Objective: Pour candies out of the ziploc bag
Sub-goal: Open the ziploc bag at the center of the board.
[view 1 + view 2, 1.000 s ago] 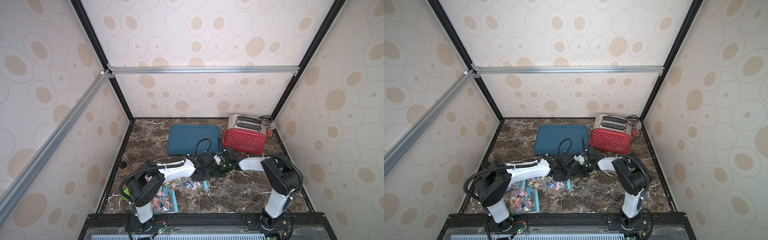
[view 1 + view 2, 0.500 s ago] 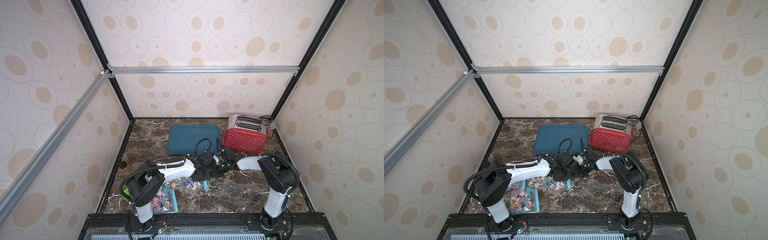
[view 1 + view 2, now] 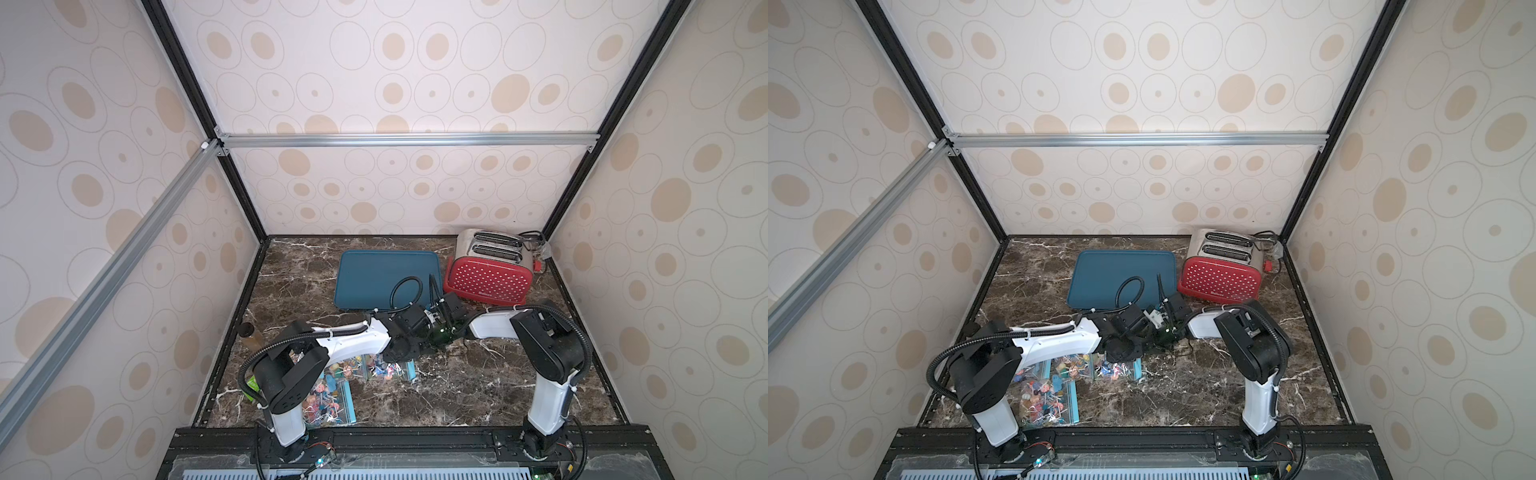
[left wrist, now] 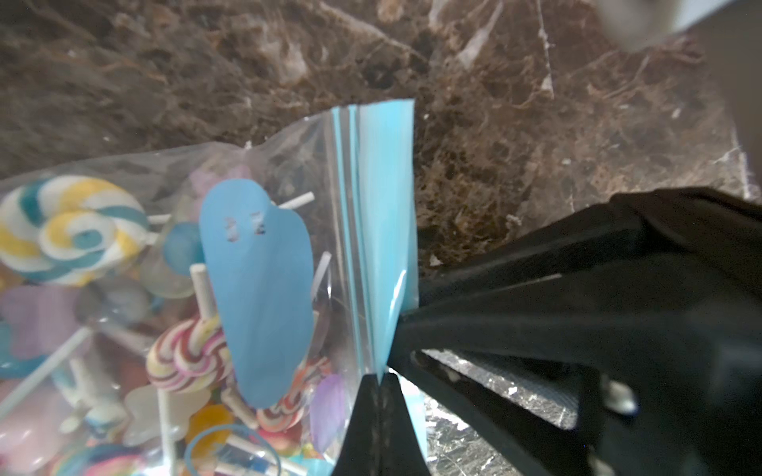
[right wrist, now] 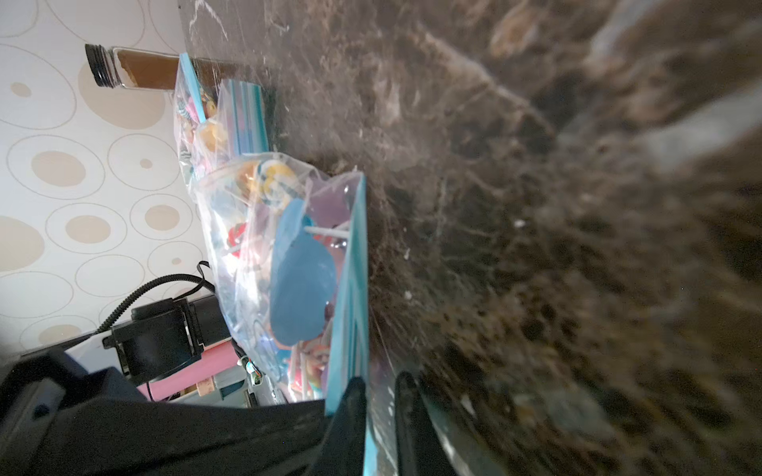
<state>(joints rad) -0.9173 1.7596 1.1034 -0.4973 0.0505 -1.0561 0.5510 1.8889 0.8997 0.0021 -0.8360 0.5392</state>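
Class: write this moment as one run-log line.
left claw: shut on ziploc bag zip edge | right claw: open astride same edge | candies: inside bag

Clear bag with a blue zip strip, lying on the dark marble desk, left of middle and toward the front. Stuffed with candies: small lollipops on thin white sticks, swirled yellow-teal-white, swirled red-pink, plain blue, orange and lilac, jumbled together, all still inside. Blue oval sticker on the clear face. Strip end pinched tight in the left end effector. A flap of the mouth edge sits between the barely parted jaws of the right end effector.
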